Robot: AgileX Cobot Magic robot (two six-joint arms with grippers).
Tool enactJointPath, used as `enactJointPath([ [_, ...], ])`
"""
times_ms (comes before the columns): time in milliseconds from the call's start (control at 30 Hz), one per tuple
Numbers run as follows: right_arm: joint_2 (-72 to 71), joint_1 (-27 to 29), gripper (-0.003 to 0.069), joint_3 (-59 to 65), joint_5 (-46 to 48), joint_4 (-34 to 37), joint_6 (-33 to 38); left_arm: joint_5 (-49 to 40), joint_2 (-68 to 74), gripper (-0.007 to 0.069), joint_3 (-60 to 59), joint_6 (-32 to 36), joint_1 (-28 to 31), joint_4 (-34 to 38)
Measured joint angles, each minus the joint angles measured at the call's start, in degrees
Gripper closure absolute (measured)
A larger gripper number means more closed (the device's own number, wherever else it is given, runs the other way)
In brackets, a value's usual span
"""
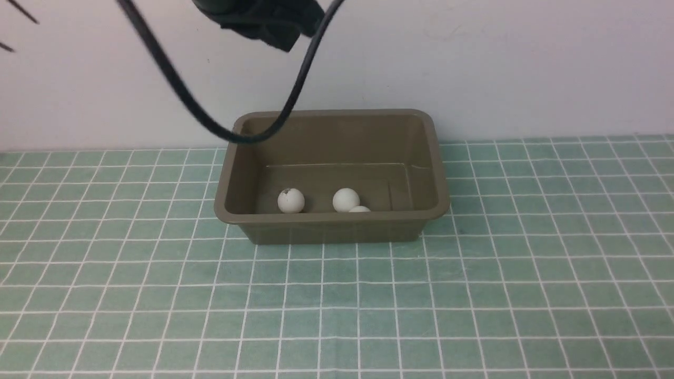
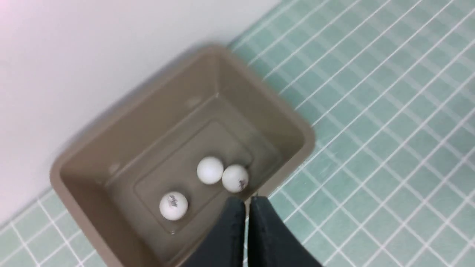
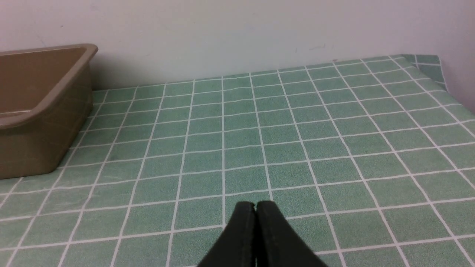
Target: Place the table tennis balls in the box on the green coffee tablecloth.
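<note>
Three white table tennis balls lie inside the olive-brown box [image 1: 437, 173] on the green coffee tablecloth [image 1: 474, 295]: one ball [image 1: 290, 200] at the left, a second [image 1: 346, 200] to its right, and a third [image 1: 359, 209] half hidden behind the near wall. The left wrist view looks down on them: one apart [image 2: 173, 205], two touching [image 2: 210, 170] [image 2: 235, 178]. My left gripper [image 2: 247, 200] hangs high above the box [image 2: 297, 122], shut and empty. Low over bare cloth, well right of the box [image 3: 55, 100], my right gripper [image 3: 255, 204] is shut with nothing in it.
A black cable [image 1: 221, 126] loops down from the left arm's wrist [image 1: 263, 21] to the box's far left corner. A pale wall [image 1: 474, 68] stands right behind the box. The cloth's far right corner [image 3: 426, 61] ends at a side wall.
</note>
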State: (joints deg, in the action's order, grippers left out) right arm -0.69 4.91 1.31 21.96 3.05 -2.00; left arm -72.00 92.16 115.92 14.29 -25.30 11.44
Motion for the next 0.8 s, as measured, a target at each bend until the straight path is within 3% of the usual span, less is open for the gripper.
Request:
enactJointPath([
  [333, 0.0, 0.0, 0.0676, 0.0, 0.0, 0.0, 0.0, 2.13, -17.93, 0.0629, -16.9, 0.55, 0.0, -0.86],
  [567, 0.0, 0.0, 0.0676, 0.0, 0.0, 0.0, 0.0, 13.68, -33.86, 0.0629, -34.17, 0.55, 0.0, -1.13],
  [667, 0.0, 0.0, 0.0676, 0.0, 0.0, 0.0, 0.0, 22.26, -46.32, 0.0629, -47.03, -1.93, 0.0, -0.25],
  [800, 0.0, 0.0, 0.0676, 0.0, 0.0, 0.0, 0.0, 22.52, -57.47, 0.0629, -56.94, -3.93, 0.0, 1.86],
])
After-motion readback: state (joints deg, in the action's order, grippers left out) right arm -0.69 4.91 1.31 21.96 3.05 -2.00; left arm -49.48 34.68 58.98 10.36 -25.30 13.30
